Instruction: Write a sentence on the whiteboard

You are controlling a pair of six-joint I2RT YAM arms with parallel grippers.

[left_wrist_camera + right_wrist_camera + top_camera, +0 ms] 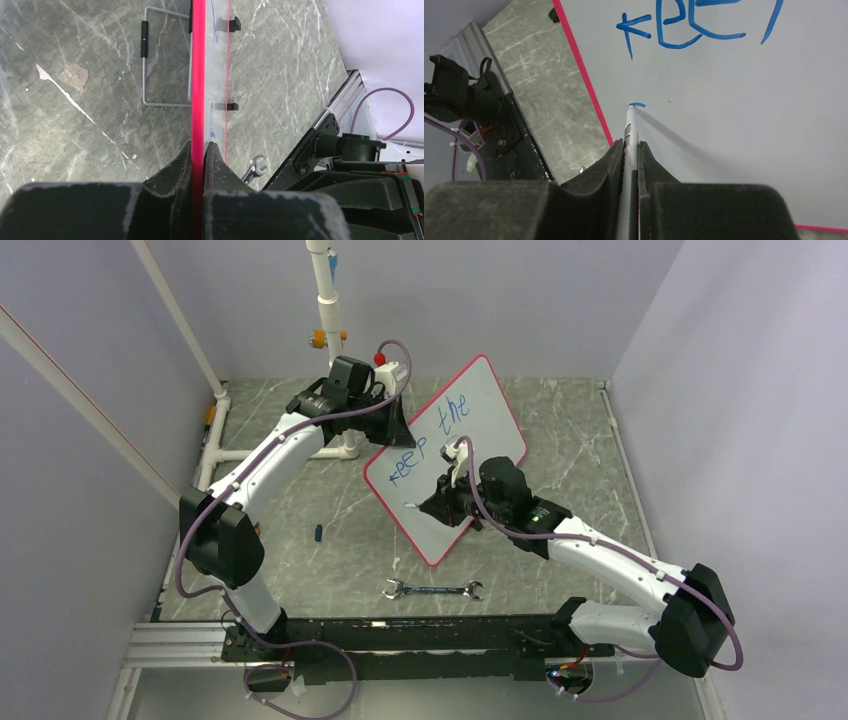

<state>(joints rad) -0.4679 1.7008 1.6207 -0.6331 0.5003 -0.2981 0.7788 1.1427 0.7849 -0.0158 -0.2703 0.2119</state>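
Left gripper [198,146] is clamped tight on the red rim of the whiteboard [490,430], holding it up on edge, slanted across the middle of the marble table [330,490]. Right gripper [629,145] is pinched around the marker [630,122], its tip against the board below the sentence [408,461], which reads "keep the", and a tiny blue mark sits right at the tip. A wrench [432,590] lies near the arm bases

Blue handwriting [410,460] "keep the", on the whiteboard [497,420]
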